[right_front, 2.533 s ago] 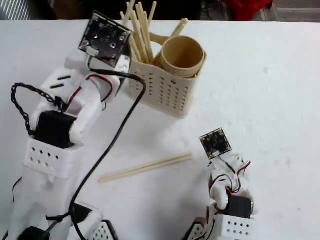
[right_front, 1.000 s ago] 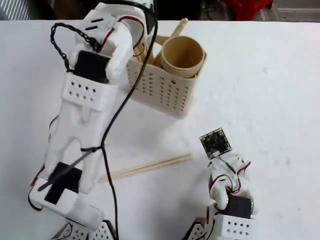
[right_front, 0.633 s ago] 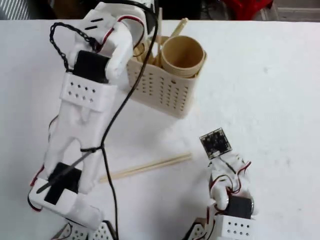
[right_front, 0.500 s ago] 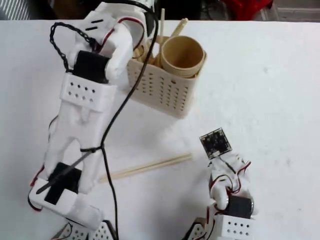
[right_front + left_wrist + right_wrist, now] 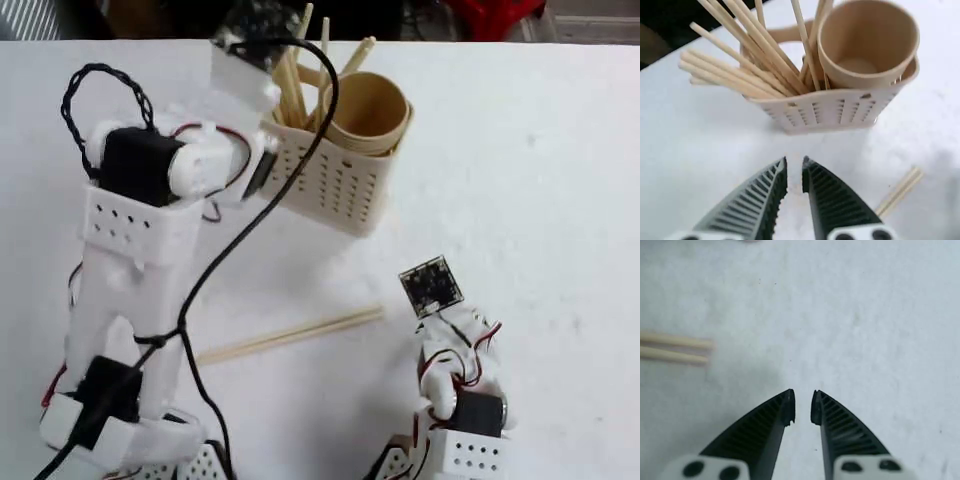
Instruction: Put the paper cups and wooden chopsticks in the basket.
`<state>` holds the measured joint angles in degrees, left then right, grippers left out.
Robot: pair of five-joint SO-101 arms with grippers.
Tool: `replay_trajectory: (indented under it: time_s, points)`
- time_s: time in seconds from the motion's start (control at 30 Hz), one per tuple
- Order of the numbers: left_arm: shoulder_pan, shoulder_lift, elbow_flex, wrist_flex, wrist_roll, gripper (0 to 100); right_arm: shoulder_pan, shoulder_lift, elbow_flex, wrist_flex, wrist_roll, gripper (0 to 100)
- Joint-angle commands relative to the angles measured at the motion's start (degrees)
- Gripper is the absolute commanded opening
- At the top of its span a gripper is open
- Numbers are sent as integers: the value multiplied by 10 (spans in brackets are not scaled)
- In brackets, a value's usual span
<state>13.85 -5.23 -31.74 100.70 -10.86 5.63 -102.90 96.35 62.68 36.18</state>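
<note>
Two arms at a white table, chopsticks part-sorted: a perforated cream basket stands on the tabletop holding an upright paper cup, mouth up, at one end. A bundle of wooden chopsticks is stood on end in the other. In the left wrist view the bundle fans out of the basket at a slant, its upper ends leaning away from the cup and past the basket's rim.

The left gripper hangs over bare table just in front of the basket's long slotted wall and faces it. Its two ribbed jaws are drawn nearly together with only a thin slit between them, and nothing is held.

One pair of loose chopsticks lies flat on the table, well apart from the basket on the side nearer the arms' bases. The two sticks lie side by side and touching, their long axis running at a shallow diagonal across the table, at a clear angle to the basket's length – one end points towards the right arm's wrist.

The right gripper rests low over the table near that end, farther from the basket than the pair, and its jaws are likewise all but closed on nothing
</note>
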Motion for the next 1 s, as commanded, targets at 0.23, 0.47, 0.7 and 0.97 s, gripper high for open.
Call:
replay_trajectory:
  time_s: [0.23, 0.47, 0.7, 0.97]
  points:
    - [51, -49, 445, -220, -124, 26, 2, 3, 5, -5, 4, 70]
    - [73, -6, 607, -400, -141, 28, 2, 3, 5, -5, 4, 70]
    - [69, 120, 640, -530, -142, 28, 2, 3, 5, -5, 4, 70]
    - [44, 122, 593, -464, -141, 28, 2, 3, 5, -5, 4, 70]
